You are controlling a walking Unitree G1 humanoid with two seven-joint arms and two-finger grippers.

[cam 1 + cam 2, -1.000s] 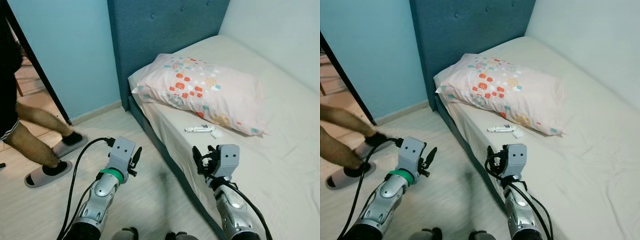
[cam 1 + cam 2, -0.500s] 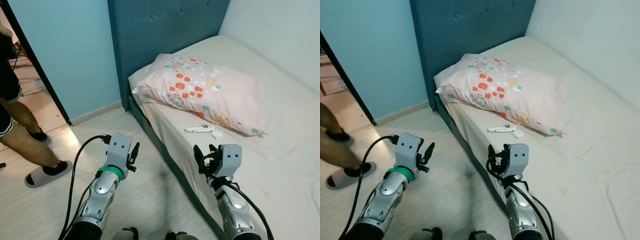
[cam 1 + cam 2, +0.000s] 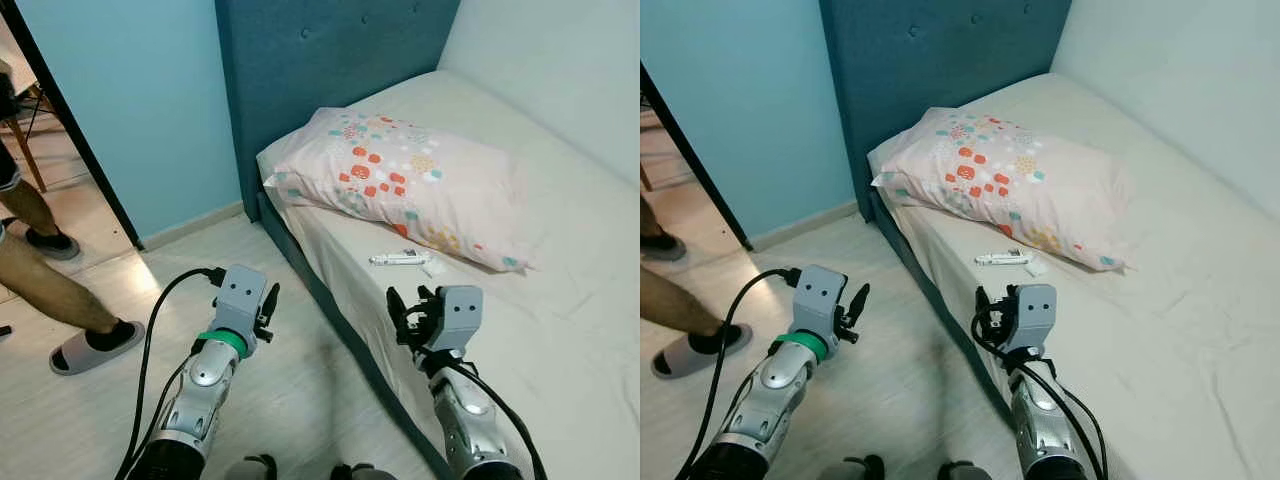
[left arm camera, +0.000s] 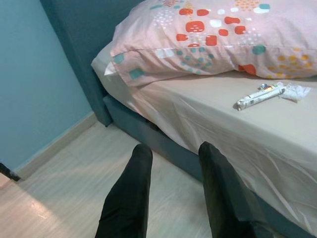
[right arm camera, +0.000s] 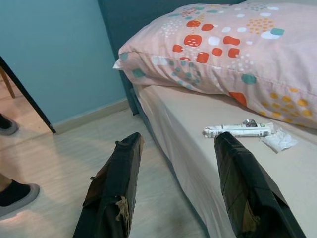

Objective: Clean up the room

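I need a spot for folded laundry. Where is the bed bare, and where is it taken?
The cream mattress is bare from the patterned pink pillow down past the right gripper. Crowded: the pillow at the headboard, and the white tube with crumpled wrapper just before it.

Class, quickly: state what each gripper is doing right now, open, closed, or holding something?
Left gripper: open, holding nothing, over the floor beside the bed.
Right gripper: open, holding nothing, at the bed's edge.
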